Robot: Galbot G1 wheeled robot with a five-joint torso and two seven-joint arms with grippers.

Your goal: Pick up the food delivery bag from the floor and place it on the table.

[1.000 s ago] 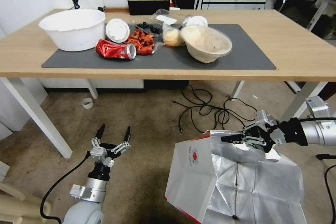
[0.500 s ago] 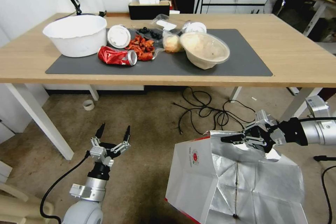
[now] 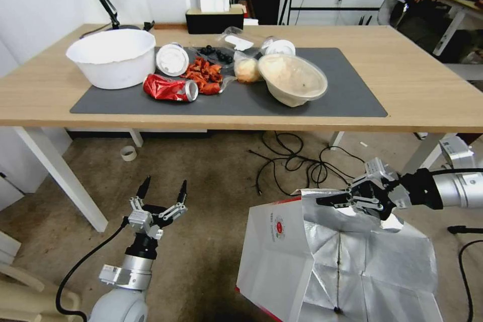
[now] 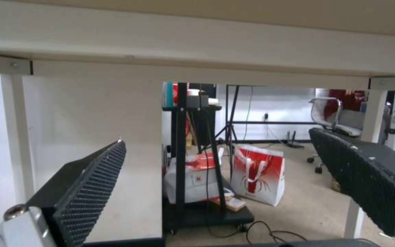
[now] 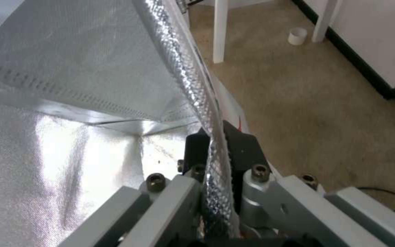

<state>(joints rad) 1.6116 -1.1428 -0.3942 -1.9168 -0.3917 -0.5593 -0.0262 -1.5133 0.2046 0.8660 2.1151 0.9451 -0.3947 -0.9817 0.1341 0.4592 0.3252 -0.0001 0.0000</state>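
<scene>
The food delivery bag (image 3: 279, 251), white with red edges and an open foil-lined mouth, is low in front of me on the right. My right gripper (image 3: 333, 200) is shut on the far rim of the bag. The right wrist view shows the foil rim (image 5: 197, 85) pinched between the black fingers (image 5: 241, 147). My left gripper (image 3: 163, 192) hangs open and empty over the floor on the left, apart from the bag; its ribbed pads (image 4: 87, 185) stand wide apart. The light-wood table (image 3: 422, 85) with its dark grey mat (image 3: 352, 98) stands ahead.
A white tub (image 3: 113, 58), a crushed red can (image 3: 168, 88), a lidded bowl (image 3: 293, 78) and food scraps crowd the mat's left and middle. Black cables (image 3: 292, 161) and a tape roll (image 3: 128, 153) lie on the floor under the table. White table legs (image 3: 60, 176) flank the space.
The whole head view has shifted, so the camera moved: the table now sits lower in the picture. Both grippers and the bag keep their places in the view, and the right grip is unchanged.
</scene>
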